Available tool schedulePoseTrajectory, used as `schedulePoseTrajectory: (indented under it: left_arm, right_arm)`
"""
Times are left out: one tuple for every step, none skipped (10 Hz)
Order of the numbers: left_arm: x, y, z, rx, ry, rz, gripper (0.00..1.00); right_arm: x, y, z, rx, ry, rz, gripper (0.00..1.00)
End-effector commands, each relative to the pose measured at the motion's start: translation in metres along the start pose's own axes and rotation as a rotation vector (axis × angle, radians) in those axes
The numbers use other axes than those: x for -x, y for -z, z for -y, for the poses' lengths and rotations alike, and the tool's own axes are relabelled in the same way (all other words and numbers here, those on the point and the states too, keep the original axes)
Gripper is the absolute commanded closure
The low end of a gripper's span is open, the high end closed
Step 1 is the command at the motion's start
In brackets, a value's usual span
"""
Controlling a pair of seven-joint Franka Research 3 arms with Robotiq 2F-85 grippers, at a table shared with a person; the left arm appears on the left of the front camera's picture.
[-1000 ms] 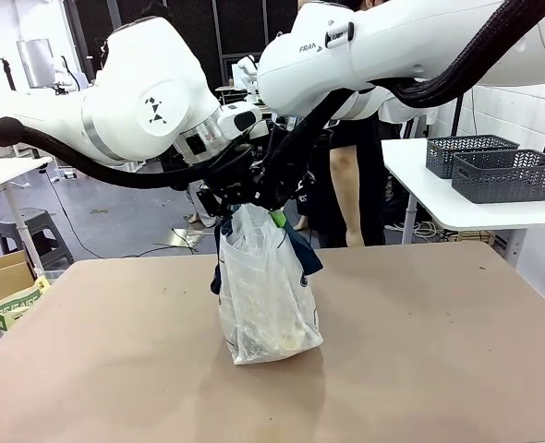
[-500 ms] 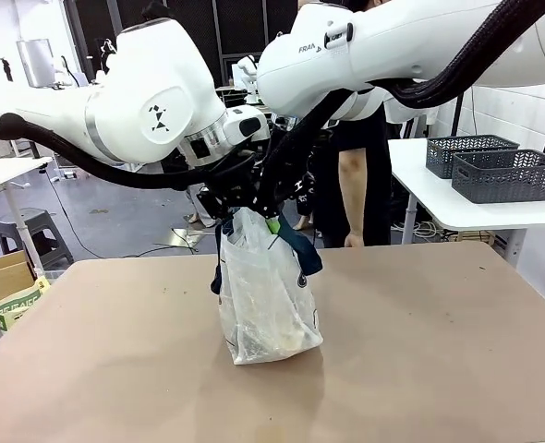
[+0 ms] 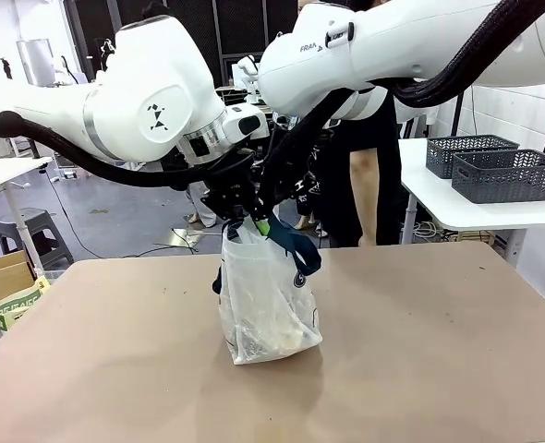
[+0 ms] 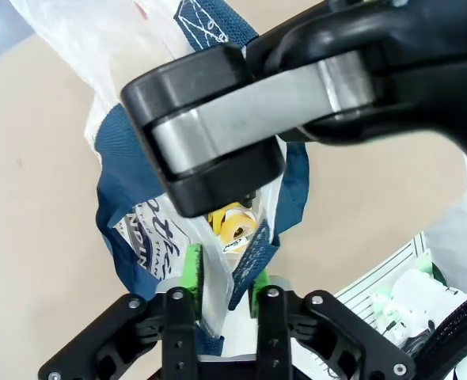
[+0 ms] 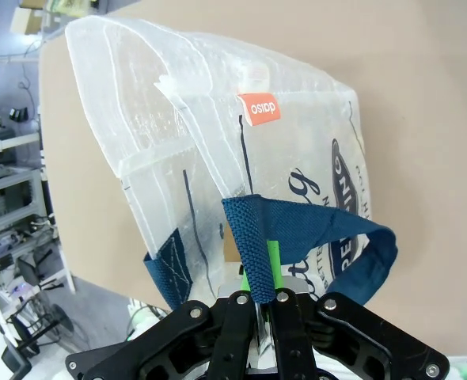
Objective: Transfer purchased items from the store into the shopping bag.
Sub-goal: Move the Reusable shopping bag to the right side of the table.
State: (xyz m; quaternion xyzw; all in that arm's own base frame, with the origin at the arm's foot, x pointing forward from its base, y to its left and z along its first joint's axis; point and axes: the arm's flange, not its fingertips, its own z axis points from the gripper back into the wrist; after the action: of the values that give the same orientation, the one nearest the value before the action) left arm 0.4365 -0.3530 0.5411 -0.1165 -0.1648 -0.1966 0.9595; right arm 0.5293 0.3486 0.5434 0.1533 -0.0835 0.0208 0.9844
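Note:
The shopping bag [image 3: 268, 305] stands upright at the table's middle, whitish film with navy straps. Pale lumps of the purchased items [image 3: 274, 340] show through its base, and a yellow item [image 4: 233, 226] lies inside. My right gripper [image 5: 261, 289] is shut on a navy strap handle [image 5: 253, 237] at the bag's top. My left gripper [image 4: 224, 273] sits beside it, its green pads [image 4: 192, 269] still apart, closing around the bag's rim film and strap. Both grippers meet above the bag [image 3: 254, 220]. The store, a dark grey lattice basket [image 3: 508, 175], stands on the side table at the right.
A second grey basket [image 3: 466, 152] sits behind the first on the white side table [image 3: 429, 198]. A person [image 3: 365, 185] stands at the far side behind the arms. Open tabletop [image 3: 439, 351] lies on both sides of the bag. A cardboard box [image 3: 5, 277] is at the left.
My left gripper's jaws are closing in on the bag's rim. The bag's top has gathered narrower under the grippers. The person has shifted slightly right.

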Motion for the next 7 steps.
schedulePoseTrajectory:
  left_arm:
    - [0.0057,-0.0049,-0.007,-0.009,-0.017,0.031,1.0]
    - [0.0061,-0.0063,-0.0081,-0.011,-0.018,0.035,1.0]
    - [0.0062,-0.0069,-0.0083,-0.01,-0.015,0.037,1.0]
    - [0.0062,-0.0069,-0.0082,-0.009,-0.01,0.037,1.0]
    - [0.0067,-0.0076,-0.0085,-0.009,-0.011,0.039,1.0]
    - [0.0069,-0.0077,-0.0083,-0.016,-0.005,0.036,1.0]
    - [0.0071,-0.0075,-0.0072,-0.038,0.001,0.029,1.0]
  right_arm:
    - [-0.0012,-0.0089,0.0003,-0.046,0.02,-0.014,1.0]
    - [-0.0016,-0.0095,0.0015,-0.054,0.022,-0.015,1.0]
    - [-0.0018,-0.0102,0.0023,-0.056,0.023,-0.014,1.0]
    - [-0.0022,-0.0101,0.0032,-0.059,0.024,-0.015,1.0]
    - [-0.0024,-0.0099,0.0035,-0.062,0.025,-0.017,1.0]
    - [-0.003,-0.0098,0.0037,-0.065,0.024,-0.019,1.0]
    - [-0.0033,-0.0095,0.004,-0.066,0.021,-0.021,1.0]
